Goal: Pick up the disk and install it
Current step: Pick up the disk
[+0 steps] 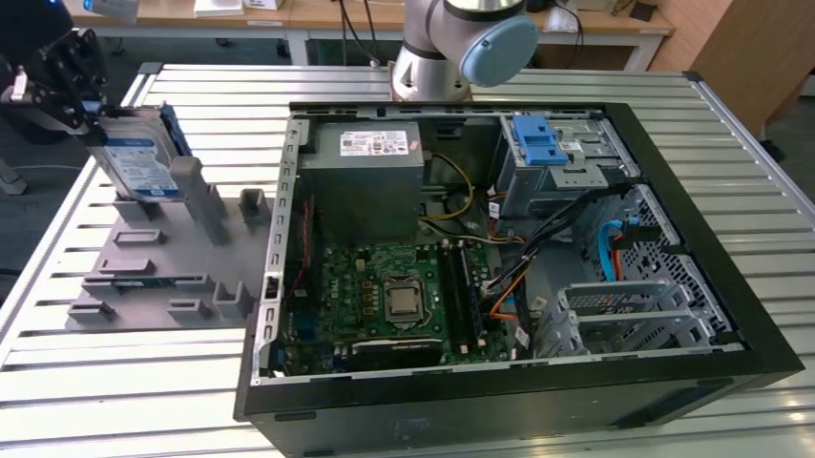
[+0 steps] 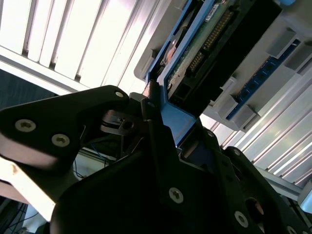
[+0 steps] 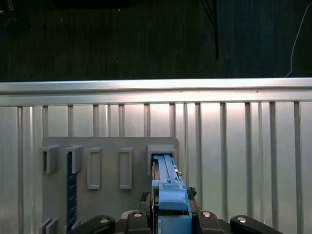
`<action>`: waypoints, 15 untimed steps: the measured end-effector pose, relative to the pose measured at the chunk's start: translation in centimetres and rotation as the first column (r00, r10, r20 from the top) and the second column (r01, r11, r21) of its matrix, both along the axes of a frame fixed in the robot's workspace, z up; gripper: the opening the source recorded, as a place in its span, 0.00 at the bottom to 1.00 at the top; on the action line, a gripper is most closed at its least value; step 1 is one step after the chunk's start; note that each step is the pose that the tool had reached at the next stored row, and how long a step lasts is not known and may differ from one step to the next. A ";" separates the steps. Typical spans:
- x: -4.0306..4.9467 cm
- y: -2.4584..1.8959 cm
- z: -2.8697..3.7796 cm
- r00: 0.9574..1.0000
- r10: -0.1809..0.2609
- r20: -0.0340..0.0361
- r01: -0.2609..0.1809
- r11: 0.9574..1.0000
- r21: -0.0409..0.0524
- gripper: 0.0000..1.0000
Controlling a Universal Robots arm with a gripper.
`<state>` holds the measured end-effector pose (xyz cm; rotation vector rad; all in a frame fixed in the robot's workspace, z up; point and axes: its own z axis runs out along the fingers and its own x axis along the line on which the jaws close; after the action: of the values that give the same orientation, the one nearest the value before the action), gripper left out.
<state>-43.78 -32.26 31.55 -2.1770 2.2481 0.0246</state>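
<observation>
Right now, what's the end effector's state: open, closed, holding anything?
End effector: closed on the disk, clamping its blue-railed edge while the disk stands upright over the grey fixture.

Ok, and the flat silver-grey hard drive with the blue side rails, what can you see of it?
The silver-grey disk stands on edge in a slot of the grey plastic fixture, at the exterior view's left. Its white-and-blue label faces the exterior camera, and blue plastic rails run along its sides. The second wrist view shows its green circuit-board underside. The black gripper is at its upper end.
</observation>
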 end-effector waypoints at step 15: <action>0.00 0.01 0.58 1.000 0.000 0.000 0.000 1.000 0.000 0.36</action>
<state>-43.78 -32.25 32.13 -2.1768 2.2478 0.0244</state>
